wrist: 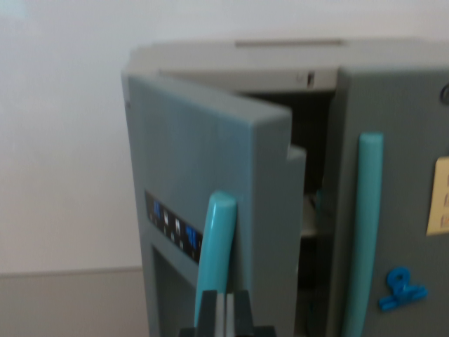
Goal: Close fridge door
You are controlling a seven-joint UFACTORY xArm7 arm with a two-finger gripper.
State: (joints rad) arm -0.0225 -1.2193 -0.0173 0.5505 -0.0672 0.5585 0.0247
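Item: toy fridge, grey moulded plastic, matte, with squared panels and softly rounded corners. It stands against a plain pale wall; its base is out of frame.

Left door: ajar, swung outward toward the camera, its thick free edge stepped partway down. A dark gap between this edge and the right door shows a shadowed interior with what looks like a pale shelf. The door front carries a dark display strip with small blue and white marks, a recessed panel beneath it, and a teal handle, a smooth, glossy, rounded bar.

Right door: appears shut, flush with the cabinet. It has a matching long teal handle, a yellow note at the frame edge, and a small blue clip-like magnet.

Claw: dark fingers with a light central part, visible only at the bottom edge, just below the left door's handle. How wide it stands cannot be told, and no hold on anything is visible.

Task status: not complete. The left door remains partly open; judging by the gap, it needs a push on its front face, swinging it back until its edge meets the right door. Contact with the door cannot be confirmed.
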